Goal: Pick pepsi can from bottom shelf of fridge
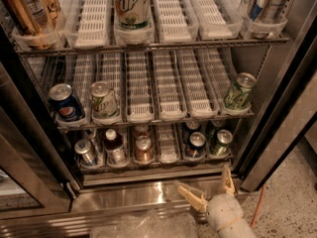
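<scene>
Camera view shows the gripper (203, 180) low at the near right, held above the steel sill (124, 197) in front of the fridge (250, 125). Its 2 fingers are spread wide and nothing is held between them. It is seen outside the cabinet, apart from every can.

Just beyond it, on the bottom shelf (168, 150), the pepsi can (196, 144) is found upright at the front of the 2nd lane from the right. A green can (221, 142) stands just beside it on the right, and a bare white lane lies on its left. Further left, a copper can (143, 150), a dark bottle (114, 148) and a silver can (85, 151) are lined up. On the rack above, at the far left, a brighter blue can (66, 104) with a round logo is seen; it is not the one wanted.

The approach is judged to be the step in hand, with no grasp begun. For the next move, the gripper would need to be carried forward over the sill and lined up on the pepsi can, 1 finger to each side. Care would be called for on the right, where little room is left beside the green can.
</scene>
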Tool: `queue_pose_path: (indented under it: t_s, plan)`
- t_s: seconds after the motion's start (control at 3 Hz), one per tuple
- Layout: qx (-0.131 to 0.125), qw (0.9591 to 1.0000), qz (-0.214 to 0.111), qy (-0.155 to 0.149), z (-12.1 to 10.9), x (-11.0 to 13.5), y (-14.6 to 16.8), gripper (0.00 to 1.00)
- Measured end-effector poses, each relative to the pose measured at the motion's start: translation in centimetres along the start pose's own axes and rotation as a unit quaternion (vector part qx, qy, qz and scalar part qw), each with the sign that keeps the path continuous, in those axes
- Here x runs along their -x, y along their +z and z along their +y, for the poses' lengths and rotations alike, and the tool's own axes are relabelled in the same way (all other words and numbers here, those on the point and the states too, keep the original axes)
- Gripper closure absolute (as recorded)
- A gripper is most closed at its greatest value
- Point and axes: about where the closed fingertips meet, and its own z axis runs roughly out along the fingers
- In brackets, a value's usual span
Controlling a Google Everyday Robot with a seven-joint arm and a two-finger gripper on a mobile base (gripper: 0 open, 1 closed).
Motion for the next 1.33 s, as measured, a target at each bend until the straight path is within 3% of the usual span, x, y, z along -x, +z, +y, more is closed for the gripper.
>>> queue_pose_path:
  t_s: [0.33, 0.67, 1.0, 1.33]
  plan:
    - [-0.026, 0.9995, 0.011, 0.014, 0.1, -2.1, 1.8, 0.0]
    - [-0.049, 0.9987, 0.012, 0.007, -0.6, -3.5, 2.0, 0.0]
    - [-0.049, 0.9987, 0.011, 0.007, -0.6, -3.4, 2.0, 0.0]
    - [-0.074, 0.9972, 0.01, 0.006, -0.6, -5.0, 4.6, 0.0]
